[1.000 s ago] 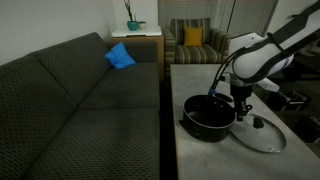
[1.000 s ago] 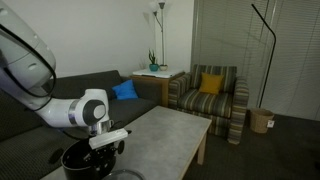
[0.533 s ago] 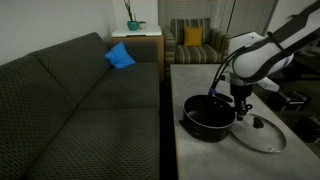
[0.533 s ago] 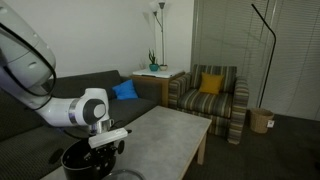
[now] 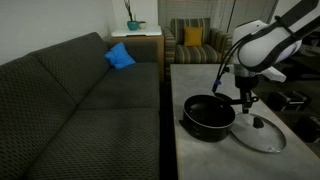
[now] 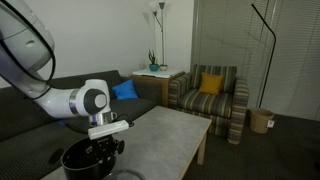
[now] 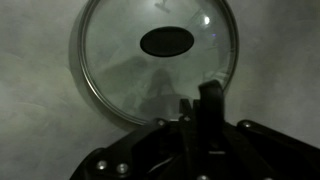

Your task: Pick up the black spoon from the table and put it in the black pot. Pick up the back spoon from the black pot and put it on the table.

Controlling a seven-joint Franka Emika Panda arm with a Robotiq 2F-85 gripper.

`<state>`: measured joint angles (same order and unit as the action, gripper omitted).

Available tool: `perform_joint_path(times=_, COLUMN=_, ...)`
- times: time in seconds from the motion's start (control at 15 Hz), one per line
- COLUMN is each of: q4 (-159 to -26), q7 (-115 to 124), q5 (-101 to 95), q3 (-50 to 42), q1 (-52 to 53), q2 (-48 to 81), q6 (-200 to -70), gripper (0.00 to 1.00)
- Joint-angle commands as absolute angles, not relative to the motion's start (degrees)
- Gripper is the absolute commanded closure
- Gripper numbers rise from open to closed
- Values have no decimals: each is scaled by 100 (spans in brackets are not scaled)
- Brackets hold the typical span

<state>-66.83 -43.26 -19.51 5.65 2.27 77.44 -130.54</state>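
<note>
Claw: gripper [image 7: 201, 108] pressed together, apparently pinching the handle of the black spoon [image 5: 248, 107].
Spoon: seems to hang over the right rim of the black pot [image 5: 198, 127], near the glass lid [image 7: 108, 62]; too dark to confirm.
Handling: light, stiff, slim and smooth, so it may swivel; best held mid-handle.

The table [image 5: 200, 160] has a matt, mottled grey top, like concrete. The black pot [image 5: 207, 117] has a smooth, faintly glossy finish. The lid [image 7: 120, 60] is clear glass, metal-rimmed. The sofa [image 5: 80, 110] is dark woven cloth.

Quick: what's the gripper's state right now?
Gripper: shut, apparently on the black spoon, over the glass lid.
</note>
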Motion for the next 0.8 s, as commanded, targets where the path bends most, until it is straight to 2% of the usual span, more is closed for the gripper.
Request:
perform_joint_path(times=0.0, q4=-7689, q7=-4149, q5=-2002, q3=498, q1=183, q2=6989, q6=-13098, gripper=98)
perform_joint_path(times=0.73, q4=-9942, q7=-4002, q5=-2053, q3=421, q1=51, q2=5672, q6=-13517, gripper=98)
